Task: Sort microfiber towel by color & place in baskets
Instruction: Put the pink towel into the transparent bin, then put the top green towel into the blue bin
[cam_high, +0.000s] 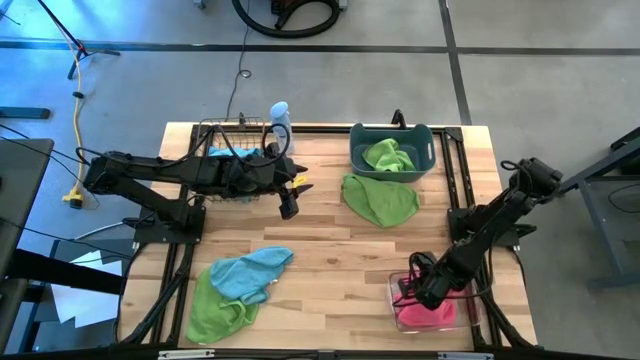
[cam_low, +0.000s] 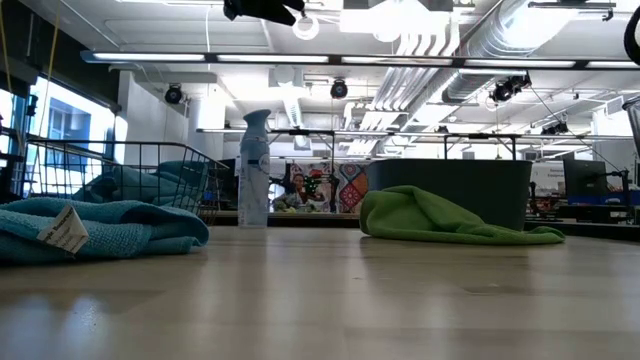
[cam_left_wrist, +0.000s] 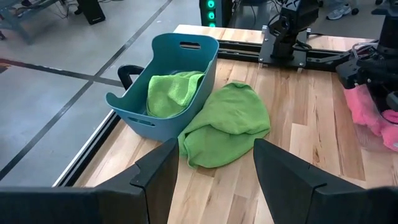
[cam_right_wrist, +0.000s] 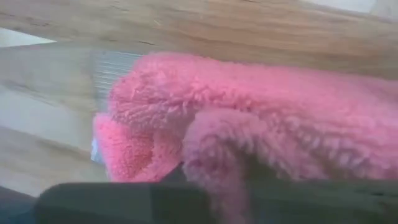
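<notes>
Tub (cam_high: 432, 150) holds green towel (cam_high: 388, 155); left jaws open, right jaws' state unclear over pink towel (cam_high: 425, 315)

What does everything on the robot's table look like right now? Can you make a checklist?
Surface: wooden table, bare between the cloths.
Job's things: green towel lies loose beside the blue tub, which holds another green towel. A blue towel overlaps a green one at the front. The wire basket holds blue cloth. The clear bin holds a pink towel.
Clutter: spray bottle by the wire basket.
End effectors: left end effector open, above the table's middle; right end effector down in the clear bin against pink cloth, grip unclear.
Cables: yellow cable on the floor.
Surroundings: concrete floor, workshop room behind.
</notes>
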